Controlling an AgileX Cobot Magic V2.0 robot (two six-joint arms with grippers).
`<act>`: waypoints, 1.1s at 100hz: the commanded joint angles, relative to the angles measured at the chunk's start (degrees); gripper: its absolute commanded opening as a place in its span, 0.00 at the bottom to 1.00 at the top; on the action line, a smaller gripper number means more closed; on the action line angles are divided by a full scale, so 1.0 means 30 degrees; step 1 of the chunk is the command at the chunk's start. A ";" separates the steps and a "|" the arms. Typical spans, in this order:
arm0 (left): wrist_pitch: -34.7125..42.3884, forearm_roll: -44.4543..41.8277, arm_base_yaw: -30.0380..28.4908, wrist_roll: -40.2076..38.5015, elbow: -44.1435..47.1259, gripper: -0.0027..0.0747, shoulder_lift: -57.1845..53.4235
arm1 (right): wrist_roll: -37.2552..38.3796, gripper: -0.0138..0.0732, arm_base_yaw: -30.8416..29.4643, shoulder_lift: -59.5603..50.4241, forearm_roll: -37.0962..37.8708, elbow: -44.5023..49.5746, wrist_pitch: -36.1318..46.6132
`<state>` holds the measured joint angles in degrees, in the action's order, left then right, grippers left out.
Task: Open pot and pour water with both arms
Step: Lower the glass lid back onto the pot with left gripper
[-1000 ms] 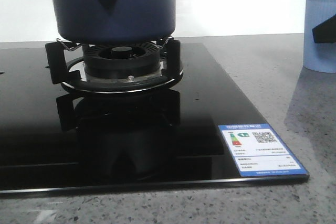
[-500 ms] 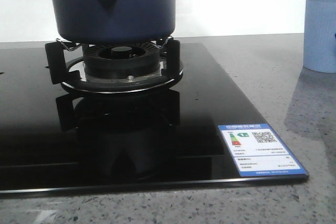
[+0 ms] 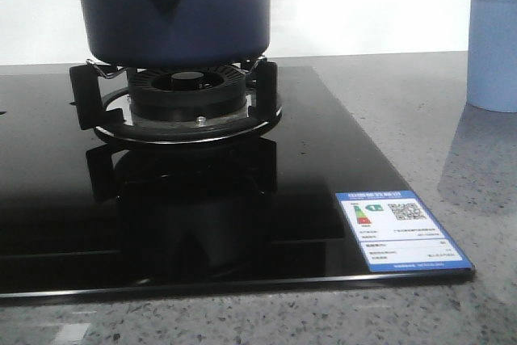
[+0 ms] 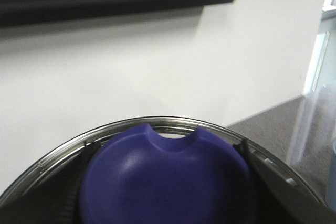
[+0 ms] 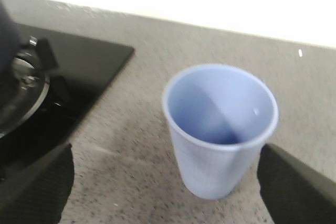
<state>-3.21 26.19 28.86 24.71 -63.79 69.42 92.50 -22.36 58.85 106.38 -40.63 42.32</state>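
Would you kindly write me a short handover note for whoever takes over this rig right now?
The left tool seems shut on the blue knob of the lid; whether the lid is off the pot cannot be told.
The right tool is open, fingers either side of the pale blue cup, not touching it.
The pot sits upright on the burner stand; its top is out of the front view.
The cup stands upright on the counter, right of the cooktop.
Done: lid apparently gripped. Left: the pour seems done; at most, put the lid back if it is off.
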 commanded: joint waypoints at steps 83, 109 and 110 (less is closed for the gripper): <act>0.4135 0.0081 0.1447 0.0000 -0.0703 0.50 0.3926 | 0.0748 0.90 -0.0097 -0.2329 -0.0096 -0.0440 0.0833; 0.3530 0.0081 0.1447 -0.0037 -0.0703 0.50 0.3926 | 0.0748 0.90 -0.0097 -0.2329 -0.0096 -0.0440 0.0833; 0.3530 0.0081 0.1447 -0.0037 -0.0703 0.50 0.3926 | 0.0748 0.90 -0.0097 -0.2329 -0.0096 -0.0440 0.0833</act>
<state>2.51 26.19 32.84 24.71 -63.79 83.46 94.70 -22.36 52.63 106.38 -40.63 45.19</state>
